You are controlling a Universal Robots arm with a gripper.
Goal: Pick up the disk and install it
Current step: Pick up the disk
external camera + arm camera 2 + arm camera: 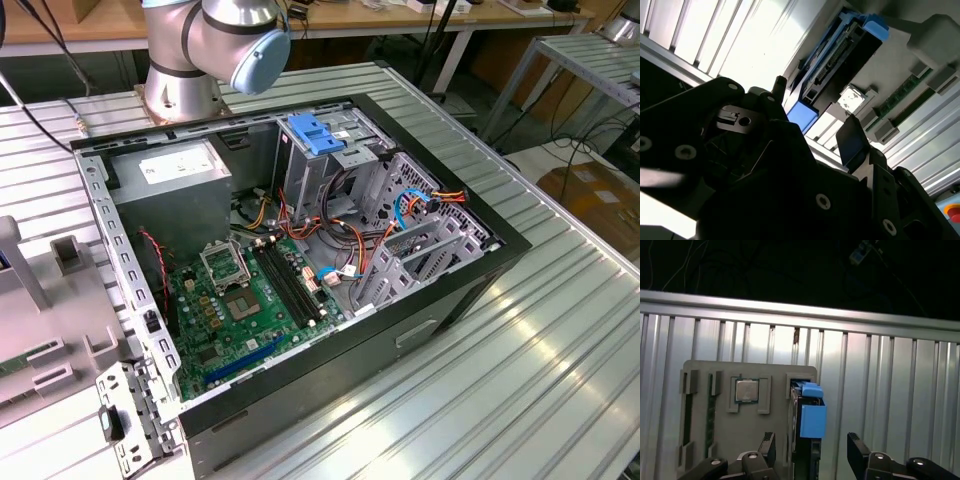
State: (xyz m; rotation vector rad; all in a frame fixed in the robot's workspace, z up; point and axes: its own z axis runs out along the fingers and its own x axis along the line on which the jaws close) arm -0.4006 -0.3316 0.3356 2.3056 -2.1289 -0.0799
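The disk [812, 415] stands on edge in a slot of a grey holder [705, 435], its dark body framed by a bright blue carrier. In the second wrist view the disk [840, 57] runs away from the camera, with a blue end tab nearest. My gripper [812, 447] is open and straddles the disk's near end, one black fingertip [767, 444] on each side with a gap to the carrier. The second wrist view shows the same gripper [815, 110] with the blue tab between its fingertips [851, 137].
The holder also carries a square processor chip [747, 390] and green memory sticks [710, 412]. It rests on a ribbed aluminium table [890, 390]. An open computer case [300, 250] lies on the table, with motherboard [240, 300], power supply [170, 180], drive cage [420, 235] and blue latch [315, 133].
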